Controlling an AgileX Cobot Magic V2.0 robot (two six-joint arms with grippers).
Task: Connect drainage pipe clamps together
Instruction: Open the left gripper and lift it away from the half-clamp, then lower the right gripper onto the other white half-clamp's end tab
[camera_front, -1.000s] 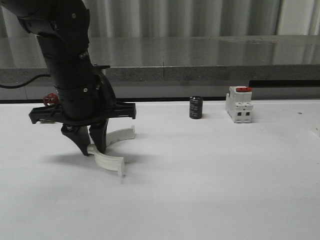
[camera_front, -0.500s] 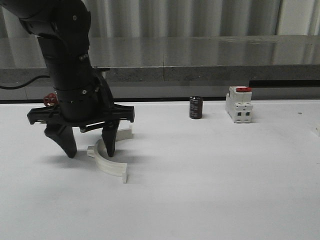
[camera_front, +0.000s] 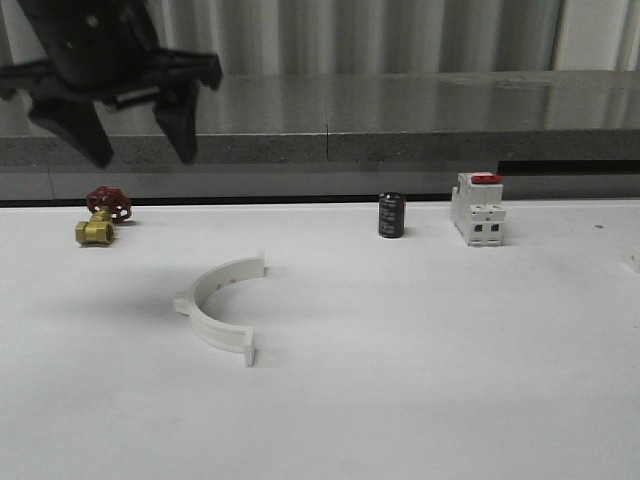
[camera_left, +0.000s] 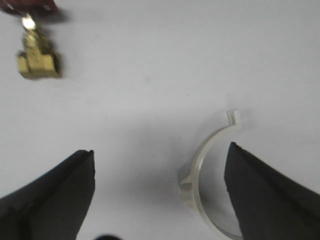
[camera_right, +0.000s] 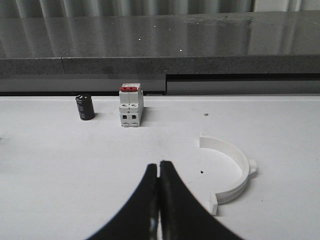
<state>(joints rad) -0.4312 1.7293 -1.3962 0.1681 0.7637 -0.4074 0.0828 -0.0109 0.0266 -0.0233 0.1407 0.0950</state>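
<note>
1. On the table (camera_front: 420, 380), a white half-ring clamp (camera_front: 218, 312) lies flat by itself, its open side facing the middle of the table, so its end tabs can meet a partner.
2. High above it hangs the left hand (camera_front: 125, 125), fingers spread wide and holding nothing; the wrist view shows the clamp beside one finger (camera_left: 265, 195), touched by neither.
3. The second clamp (camera_right: 231, 171) lies near the right hand (camera_right: 158, 192), whose fingers are pressed together on nothing. Its open side faces the first clamp's way, which suits sliding the two together.
4. The halves look well apart, so the joining is judged not yet begun.
5. A brass valve (camera_front: 98, 218) with a red wheel, a dark cylinder (camera_front: 391, 215) and a red-topped switch (camera_front: 477, 208) stand along the far edge, out of the path between the clamps.
6. Next move likely needs the right hand to open and take its clamp by the arc, leaving the tabs free.
</note>
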